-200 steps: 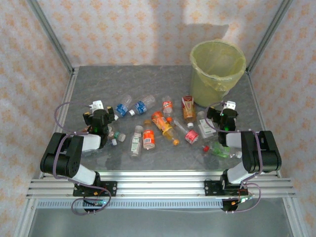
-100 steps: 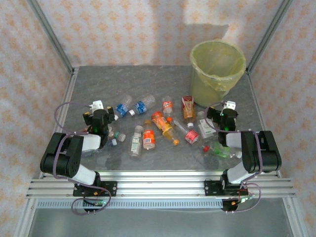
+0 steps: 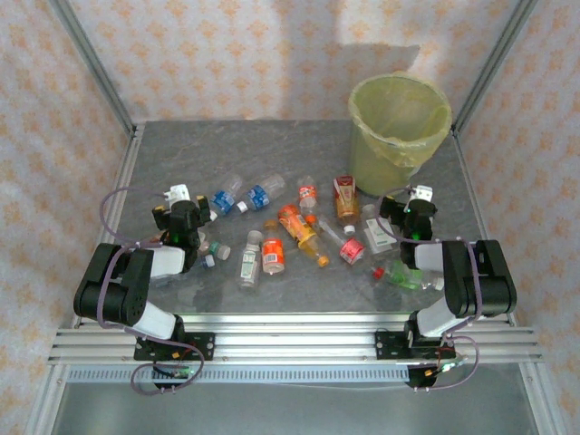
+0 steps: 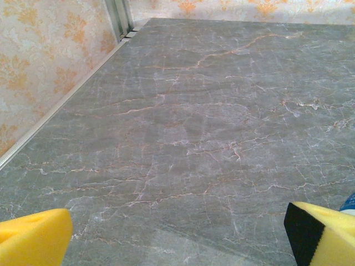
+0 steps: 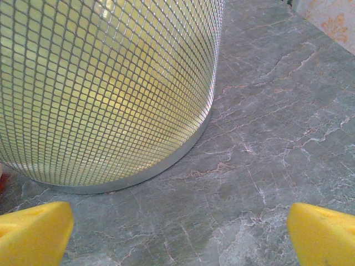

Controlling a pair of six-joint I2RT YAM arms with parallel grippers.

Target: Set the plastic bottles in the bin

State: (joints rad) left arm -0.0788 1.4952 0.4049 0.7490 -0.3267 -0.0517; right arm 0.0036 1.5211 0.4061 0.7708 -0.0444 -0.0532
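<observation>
**Jaws wide on both arms; bottles on the table, bin upper right**

Both pairs of jaws stand wide apart with nothing between them. From the left wrist, the left gripper point(image 4: 177, 237) has its yellow pads point(image 4: 33, 238) in the two lower corners, with bare grey table point(image 4: 194, 127) between. From the right wrist, the right gripper point(image 5: 177, 237) is spread the same way and faces the bin point(image 5: 111, 83). The bin's mesh wall, yellow behind it, takes up the upper left of that frame.

In the top view the left gripper point(image 3: 178, 196) is left of centre. The right gripper point(image 3: 418, 196) is right of centre, just below the bin point(image 3: 391, 159). The bin stands upright in the upper right, lined with a yellowish bag point(image 3: 399, 104). Its mouth shows the bag's folds; what lies at the bottom I cannot tell.

The bottles point(image 3: 273, 256) lie in a loose band across the middle of the frame, between the two grippers. All are on the table point(image 3: 227, 154), outside the bin. Two blue-label bottles point(image 3: 224, 200) are at the band's left, orange and red ones are in its middle, and a green bottle point(image 3: 399, 276) is at lower right beside the right arm.
</observation>
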